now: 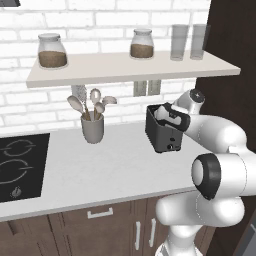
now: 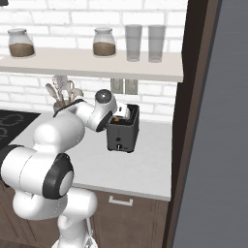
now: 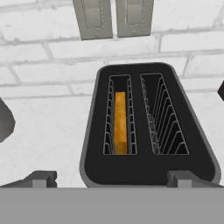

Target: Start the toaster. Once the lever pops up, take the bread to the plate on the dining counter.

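The toaster (image 1: 164, 131) sits on the white counter (image 1: 110, 165) near the brick wall, right of the grey utensil cup (image 1: 93, 128) and the black hob (image 1: 20, 165). The tool (image 3: 112, 178) hangs directly above the toaster – fingers (image 3: 41, 178) spread wide and released, holding nothing. Down in the left slot stands the bread (image 3: 120, 122) (golden-brown, edge-on); the right slot is bare wire. Two wall sockets (image 3: 113, 17) show just behind, under the shelf (image 1: 130, 67) of jars.

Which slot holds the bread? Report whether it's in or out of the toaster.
In. The bread stands on edge down inside the left slot of the toaster as the hand view shows it; the right slot is empty.
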